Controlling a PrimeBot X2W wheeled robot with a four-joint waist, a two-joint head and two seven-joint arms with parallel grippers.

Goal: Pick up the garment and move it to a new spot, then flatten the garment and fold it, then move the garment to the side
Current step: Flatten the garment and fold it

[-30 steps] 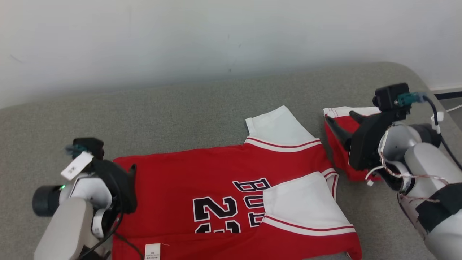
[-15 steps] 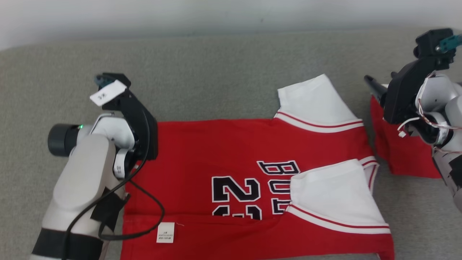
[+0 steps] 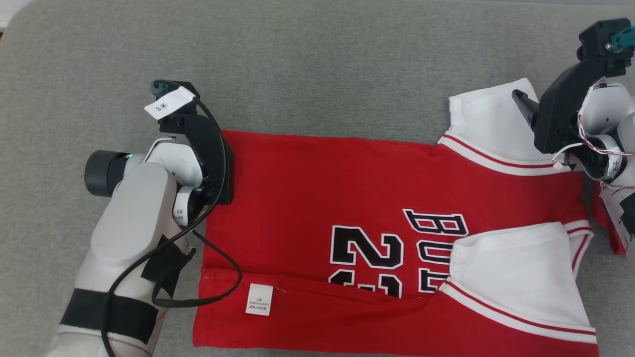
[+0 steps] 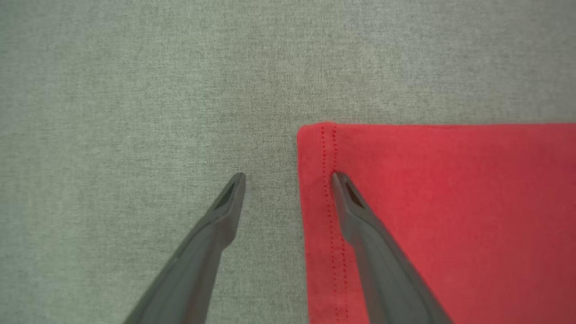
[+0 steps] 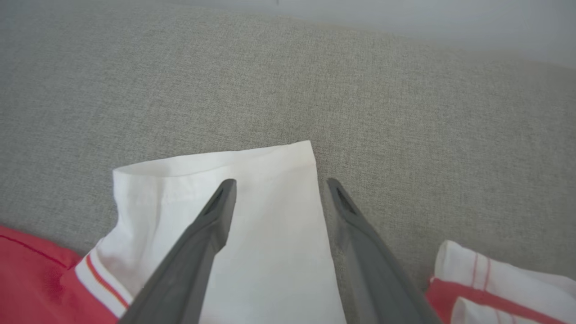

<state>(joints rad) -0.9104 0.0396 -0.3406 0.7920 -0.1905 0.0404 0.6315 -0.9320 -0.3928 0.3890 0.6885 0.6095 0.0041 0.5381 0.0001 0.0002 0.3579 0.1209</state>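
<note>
The garment (image 3: 317, 198) is a red jersey with white sleeves and black lettering, lying flat on the grey cushion (image 3: 317, 64), hem to the left. Its near sleeve (image 3: 516, 267) is folded over the chest. In the left wrist view, my left gripper (image 4: 288, 177) is open over the hem's far corner (image 4: 317, 135), one fingertip above the red cloth, the other above the cushion. My right gripper (image 5: 280, 183) is open over the far white sleeve (image 5: 270, 252), straddling its outer edge. In the head view one of its fingers (image 3: 525, 106) shows above that sleeve (image 3: 486, 124).
A second red and white piece (image 5: 495, 288) lies just right of the jersey, partly behind my right arm (image 3: 603, 218). A white care label (image 3: 259, 299) sits on the jersey's near fold. Grey cushion stretches beyond the jersey at the far side and to the left.
The head camera has tilted down, shifting the whole picture. My right gripper went from the second red piece to the far white sleeve. My left gripper moved to the hem's far corner.
</note>
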